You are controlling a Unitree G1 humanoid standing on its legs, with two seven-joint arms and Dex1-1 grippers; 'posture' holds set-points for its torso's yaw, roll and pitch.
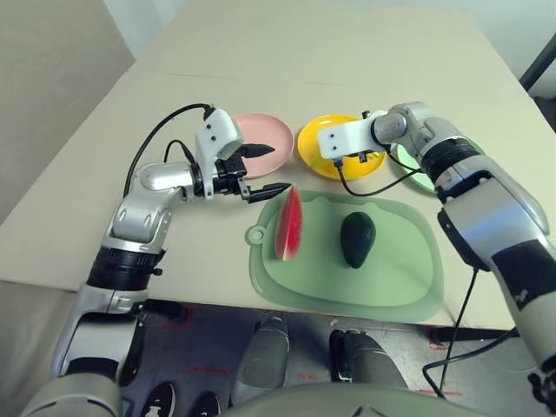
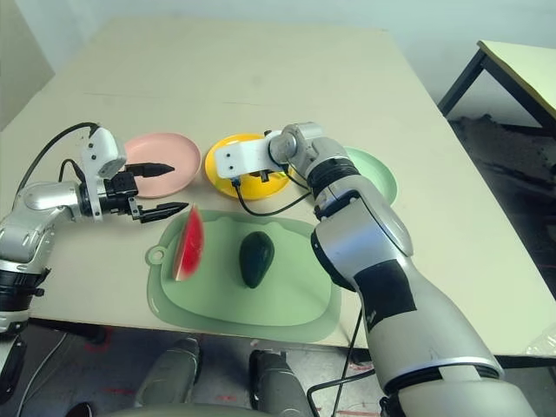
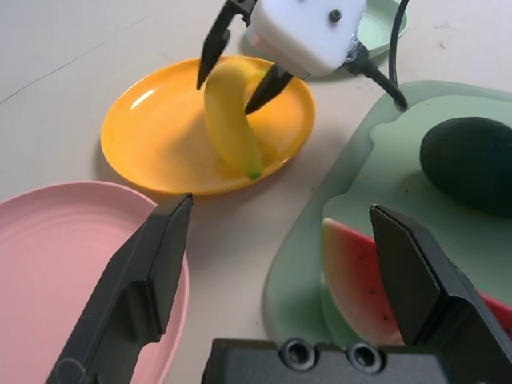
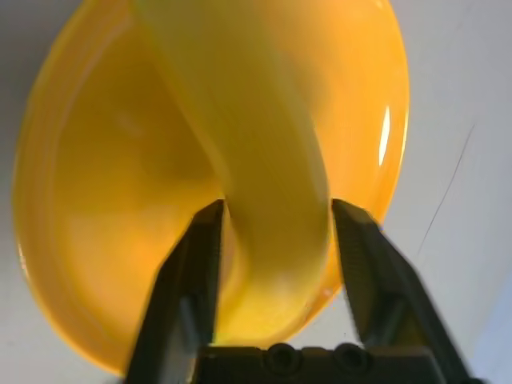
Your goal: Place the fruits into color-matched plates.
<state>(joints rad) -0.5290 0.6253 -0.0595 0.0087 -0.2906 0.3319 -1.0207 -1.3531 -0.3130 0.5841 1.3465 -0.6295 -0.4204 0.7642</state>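
Banana in yellow plate, between our right gripper's parted fingers. Pink plate, green plate bare. Watermelon, avocado on mat. Left gripper spread.

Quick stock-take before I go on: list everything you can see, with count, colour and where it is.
banana: one, yellow, in the yellow plate, between the right gripper's fingers
watermelon wedge: one, red with green rind, on the mat's left part
avocado: one, dark green, on the mat's middle
plates: three; pink at left, yellow in the middle, mint green at right, partly behind the right arm
mat: one, pale green, near table edge
table: one, beige
left gripper: open, between the pink plate and the wedge
right gripper: over the yellow plate, fingers astride the banana
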